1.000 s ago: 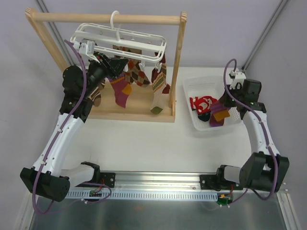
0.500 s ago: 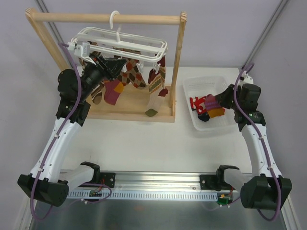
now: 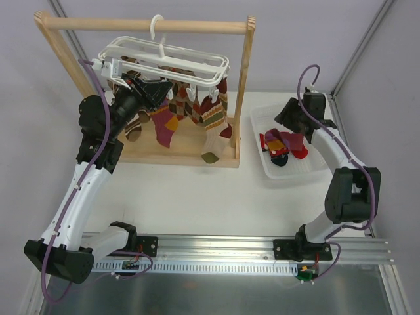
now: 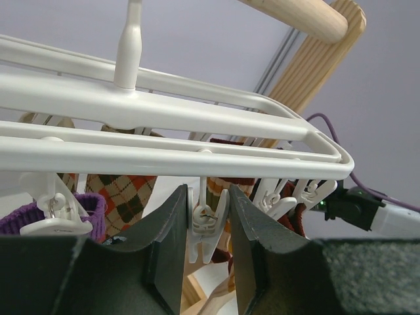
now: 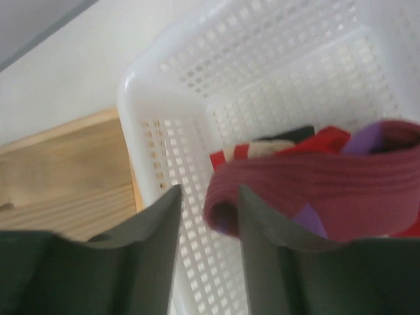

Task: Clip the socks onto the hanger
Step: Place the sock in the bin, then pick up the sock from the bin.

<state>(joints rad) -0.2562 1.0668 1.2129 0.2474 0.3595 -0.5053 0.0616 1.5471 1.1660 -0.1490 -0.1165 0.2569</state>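
- the hanger (image 3: pixel 197 62) is a white plastic frame of parallel rails with a hook on top. it hangs from the top bar of the wooden rack (image 3: pixel 246 85), at about 11 o'clock on the table (image 3: pixel 197 197).
- small white clips dangle in a row under its rails.
- socks hang from it side by side: a purple-and-magenta sock (image 3: pixel 165 128) with an orange band, a brown argyle sock (image 3: pixel 184 105), and toward 9 o'clock a wavy-striped sock (image 3: pixel 213 121) in brown and white.
- our left claw (image 4: pixel 207 193) reaches up under the near rail and is clenched on one clip (image 4: pixel 207 226), with a dark finger pressed against each side of it.
- a white lattice basket (image 3: pixel 266 167) sits at about 2 o'clock on the table, near the rack's right post.
- in the basket lie a red sock (image 3: pixel 274 141) with white marks and a magenta sock (image 3: pixel 291 139) with purple patches.
- our right claw (image 5: pixel 209 193) hangs over the basket's far side and is released, its fingers standing apart.
- the magenta sock's ribbed cuff lies just past the right fingertip; we cannot tell whether it touches it.
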